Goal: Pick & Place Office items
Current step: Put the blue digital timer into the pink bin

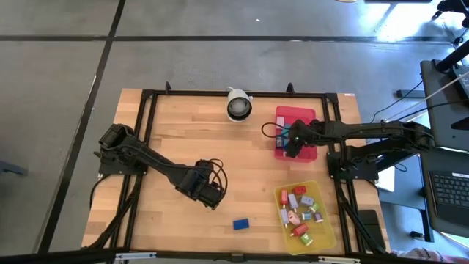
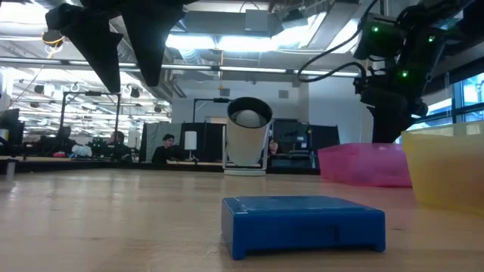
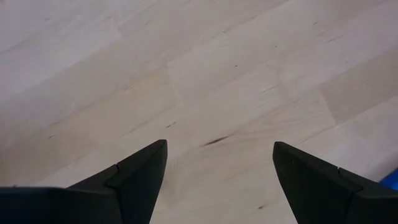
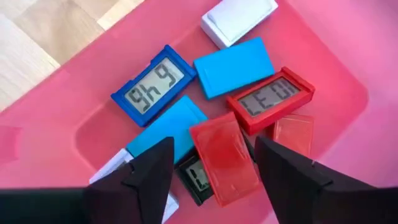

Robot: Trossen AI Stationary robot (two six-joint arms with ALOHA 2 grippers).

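I have the right gripper (image 4: 211, 168) over the red tray (image 1: 282, 114), jaws parted above a red block (image 4: 224, 155), nothing gripped. It lies among blue, red and white ones; more fill the yellow tray (image 1: 327, 226). Next I judge: fetch the stray blue block (image 1: 241, 224) with the left gripper (image 3: 219, 165), wide and empty.

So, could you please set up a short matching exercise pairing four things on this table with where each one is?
Things:
1. blue block
2. white lamp
3. right claw
4. left claw

Places:
A. over the red tray
B. above bare wood, left of the blue block
C. alone on the table near the front edge
D. at the back edge, left of the red tray

Pairs: 1-C, 2-D, 3-A, 4-B
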